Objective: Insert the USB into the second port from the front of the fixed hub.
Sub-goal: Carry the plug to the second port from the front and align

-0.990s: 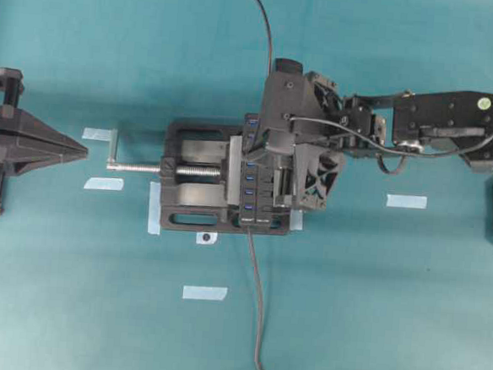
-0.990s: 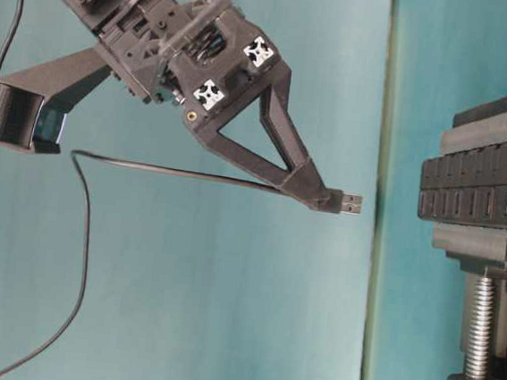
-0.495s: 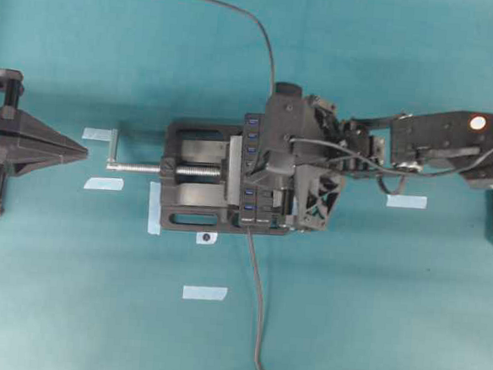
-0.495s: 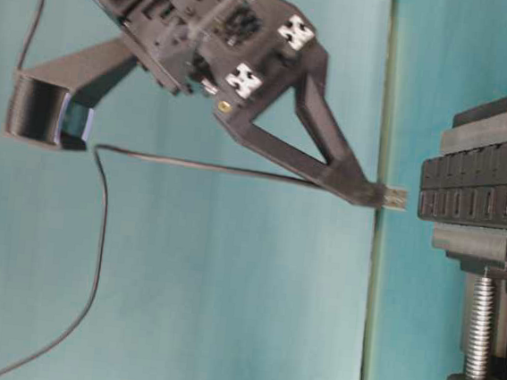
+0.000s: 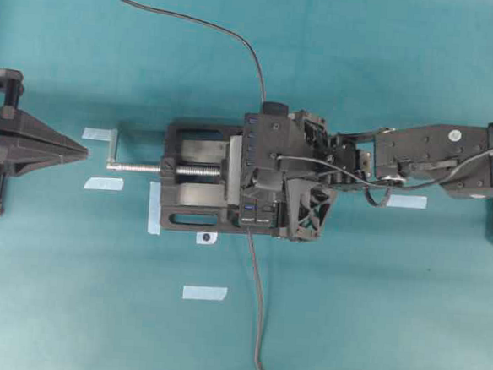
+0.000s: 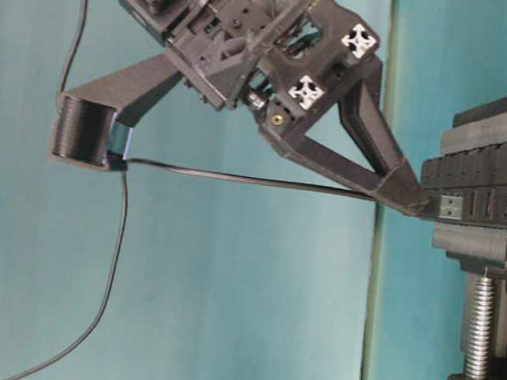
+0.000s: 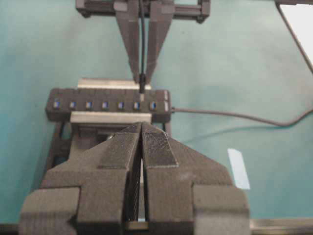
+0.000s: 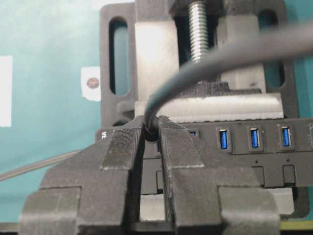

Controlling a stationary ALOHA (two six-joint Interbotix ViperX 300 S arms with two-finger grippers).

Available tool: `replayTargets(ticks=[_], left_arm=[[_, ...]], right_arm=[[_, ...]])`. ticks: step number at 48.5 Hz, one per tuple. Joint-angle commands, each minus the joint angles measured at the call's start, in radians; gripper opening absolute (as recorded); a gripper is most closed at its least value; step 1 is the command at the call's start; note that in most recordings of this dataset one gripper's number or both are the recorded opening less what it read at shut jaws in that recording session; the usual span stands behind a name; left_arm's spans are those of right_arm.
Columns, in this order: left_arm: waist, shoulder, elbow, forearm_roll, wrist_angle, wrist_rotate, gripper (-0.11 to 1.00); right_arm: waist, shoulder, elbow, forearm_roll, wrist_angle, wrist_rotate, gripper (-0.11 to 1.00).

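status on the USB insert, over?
Right gripper shut on the USB, plug tip at the fixed hub face, not seated. Left gripper shut, empty, parked. Nothing blocking.

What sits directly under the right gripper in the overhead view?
The fixed hub, clamped in the vise. The right gripper holds the USB at its port row. From overhead, most blue ports show; only a couple are covered.

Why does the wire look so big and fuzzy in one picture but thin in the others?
In the right wrist view the cable runs close to the lens, so it looks fat and out of focus. In the table-level view the same cable is thin and sharp. In the left wrist view the left gripper fingers fill the bottom and look soft-edged.
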Motion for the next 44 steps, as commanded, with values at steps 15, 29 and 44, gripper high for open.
replayTargets(ticks=[15, 29, 44], left_arm=[[0.002, 0.005, -0.014, 0.000, -0.005, -0.002, 0.00], [0.002, 0.002, -0.021, 0.002, -0.008, -0.002, 0.00], [0.002, -0.003, -0.023, 0.000, -0.008, -0.002, 0.00]], right_arm=[[0.003, -0.005, -0.015, -0.011, -0.005, 0.000, 0.09], [-0.003, -0.002, -0.012, -0.014, 0.000, 0.000, 0.09], [-0.005, 0.014, -0.009, -0.015, 0.000, -0.003, 0.09]])
